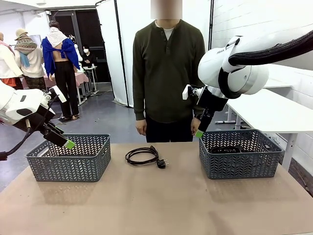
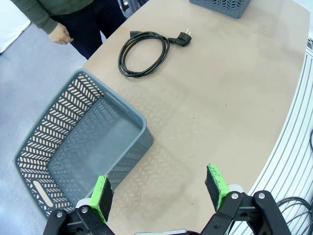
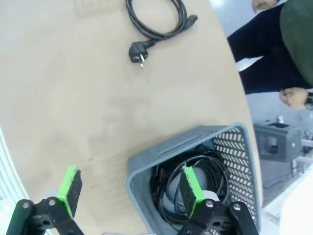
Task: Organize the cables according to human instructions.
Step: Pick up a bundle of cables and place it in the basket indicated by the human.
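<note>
Grey plastic baskets with a herringbone cut-out pattern sit at either side of the tan table. Over the left basket hangs the left gripper, its green pads spread wide with nothing between them; the left wrist view shows this basket's floor bare. The right gripper hangs above the near corner of the right basket, jaws likewise spread and gripping nothing. Inside that basket lie coiled black cables, their loops overlapping so the count cannot be told.

Between the two baskets, toward the table's far edge, one more cable lies loose on the bare surface, well apart from both baskets. Its coil is a flattened oval, long axis running left to right across the table, and its plug trails off the right end toward the right basket. The wide near half of the tabletop is open.

Beyond the far edge stands the human, arms hanging down at the sides.
</note>
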### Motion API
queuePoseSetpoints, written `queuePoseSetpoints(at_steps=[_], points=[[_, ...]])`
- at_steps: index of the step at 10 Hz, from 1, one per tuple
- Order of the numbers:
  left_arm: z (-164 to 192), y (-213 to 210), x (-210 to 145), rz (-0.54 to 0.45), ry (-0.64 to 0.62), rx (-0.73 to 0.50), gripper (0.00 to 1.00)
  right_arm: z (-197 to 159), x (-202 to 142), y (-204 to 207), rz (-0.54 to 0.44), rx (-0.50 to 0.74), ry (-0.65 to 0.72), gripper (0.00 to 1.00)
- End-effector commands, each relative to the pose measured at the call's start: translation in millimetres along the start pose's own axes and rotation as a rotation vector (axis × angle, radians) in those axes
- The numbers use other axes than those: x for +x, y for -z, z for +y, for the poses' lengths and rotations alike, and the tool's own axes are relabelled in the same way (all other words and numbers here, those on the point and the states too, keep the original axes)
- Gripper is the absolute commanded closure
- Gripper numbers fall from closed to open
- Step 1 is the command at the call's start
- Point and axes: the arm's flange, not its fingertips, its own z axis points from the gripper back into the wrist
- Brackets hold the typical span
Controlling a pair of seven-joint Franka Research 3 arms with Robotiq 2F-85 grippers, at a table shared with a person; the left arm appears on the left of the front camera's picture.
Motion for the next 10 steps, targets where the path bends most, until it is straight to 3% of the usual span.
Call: queuePoseSetpoints(at_steps=[1,10], points=[[1.5,0.0,-0.9,-0.002,-0.006,-0.001,0.0,-1.3,-1.3,-0.6,0.0,-0.003,0.006,0.0],[1.5,0.0,-0.9,-0.002,-0.006,-0.001,0.0,-1.3,-1.3,-0.6,0.0,-0.003,0.006,0.0]])
